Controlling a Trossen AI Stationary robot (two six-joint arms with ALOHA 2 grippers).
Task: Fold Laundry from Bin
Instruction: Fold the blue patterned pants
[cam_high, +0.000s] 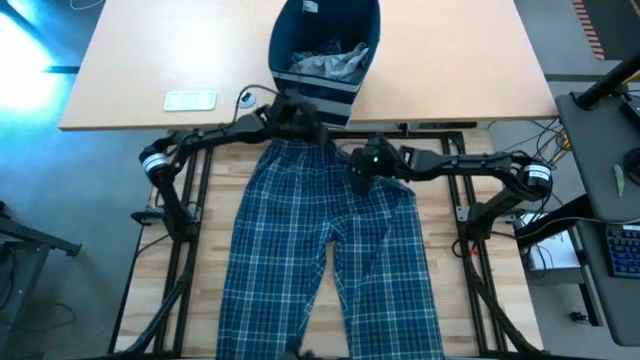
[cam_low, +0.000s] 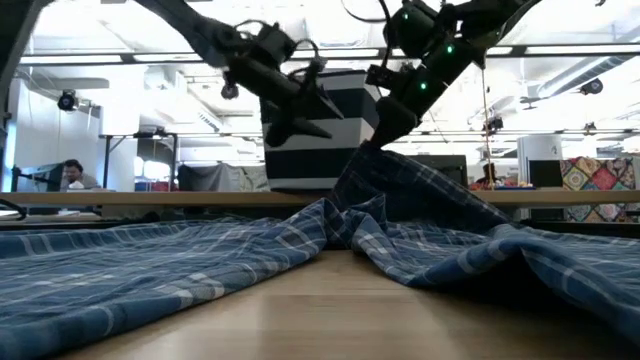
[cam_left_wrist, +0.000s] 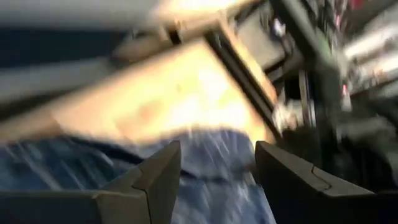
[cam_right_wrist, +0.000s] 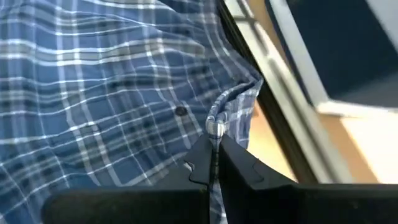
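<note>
Plaid trousers (cam_high: 330, 265) lay spread across the table (cam_high: 225, 225) below the bin (cam_high: 325, 55). The right gripper (cam_right_wrist: 214, 158) pinched the waistband edge; the left gripper (cam_left_wrist: 217, 165) hung apart, empty, above it. Light, limp cloth, seemingly best gripped at waistband corners.

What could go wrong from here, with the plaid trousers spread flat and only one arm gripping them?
1. The right gripper pinches only a thin fold at the waistband of the plaid trousers; a pull may let it slip out.
2. That one-sided lift already bunches the cloth in a ridge, so the laid-out legs may wrinkle or skew.
3. The left gripper hangs with its jaws open and empty over the waist, close to the bin; a sweep could nudge it.
</note>
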